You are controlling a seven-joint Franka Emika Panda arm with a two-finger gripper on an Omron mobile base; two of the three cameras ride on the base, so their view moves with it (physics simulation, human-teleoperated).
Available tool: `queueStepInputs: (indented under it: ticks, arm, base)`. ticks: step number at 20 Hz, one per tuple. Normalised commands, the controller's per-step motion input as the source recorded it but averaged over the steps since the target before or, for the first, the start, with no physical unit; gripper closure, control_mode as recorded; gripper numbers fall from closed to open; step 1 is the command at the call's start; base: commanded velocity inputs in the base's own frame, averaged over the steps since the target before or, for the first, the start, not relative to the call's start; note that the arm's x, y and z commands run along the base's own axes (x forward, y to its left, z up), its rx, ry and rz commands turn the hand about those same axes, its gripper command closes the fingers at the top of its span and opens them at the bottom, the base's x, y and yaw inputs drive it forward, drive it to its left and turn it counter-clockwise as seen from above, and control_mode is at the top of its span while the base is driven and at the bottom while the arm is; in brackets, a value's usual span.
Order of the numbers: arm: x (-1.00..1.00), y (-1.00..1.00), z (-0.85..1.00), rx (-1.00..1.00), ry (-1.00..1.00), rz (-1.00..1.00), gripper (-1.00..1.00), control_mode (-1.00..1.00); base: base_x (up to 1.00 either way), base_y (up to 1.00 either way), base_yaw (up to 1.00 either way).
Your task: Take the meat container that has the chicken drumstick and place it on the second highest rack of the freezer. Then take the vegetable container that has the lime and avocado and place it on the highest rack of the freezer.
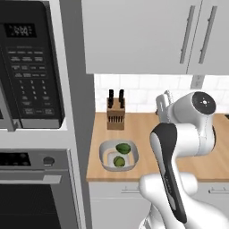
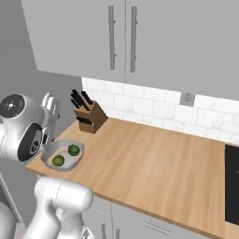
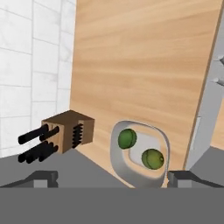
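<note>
The vegetable container (image 3: 139, 154) sits on the countertop (image 3: 144, 65) beside the knife block (image 3: 70, 130), holding the lime (image 3: 152, 158) and avocado (image 3: 127, 138); the hand (image 3: 112, 178) hovers above it, jaws wide and empty. Best to descend straight over the near rim and pinch the wall, clear of both fruits.

A wooden surface (image 2: 154, 163) runs beneath grey wall cupboards (image 2: 116, 37) with long vertical bar handles (image 2: 112, 37). At its back stands a white tiled wall (image 2: 154, 109) with a small grey socket plate (image 2: 187, 99). A wooden knife block (image 1: 115, 118) stands upright near that wall, black handles sticking out of its top; in the hand view the same block (image 3: 70, 130) appears turned on its side. To the left rises a column with a black microwave (image 1: 29, 67) above a black oven (image 1: 33, 188). Grey drawer fronts (image 1: 112, 201) sit under the surface.
</note>
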Motion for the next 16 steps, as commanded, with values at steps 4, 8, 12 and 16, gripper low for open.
queueStepInputs:
  ticks: [4, 8, 12, 16]
  arm:
    - [0.0, 0.0, 0.0, 0.0, 0.0, 0.0, -1.0, 1.0]
    - [0.0, 0.0, 0.0, 0.0, 0.0, 0.0, -1.0, 1.0]
    - [0.0, 0.0, -0.26, -0.03, 0.0, 0.0, -1.0, -1.0]
    - [0.02, -0.36, -0.99, -0.01, -0.01, 0.14, -1.0, -1.0]
  base:
    - [-0.36, 0.02, 0.11]
    - [0.13, 0.01, 0.07]
    - [0.05, 0.0, 0.01]
    - [0.0, 0.0, 0.0]
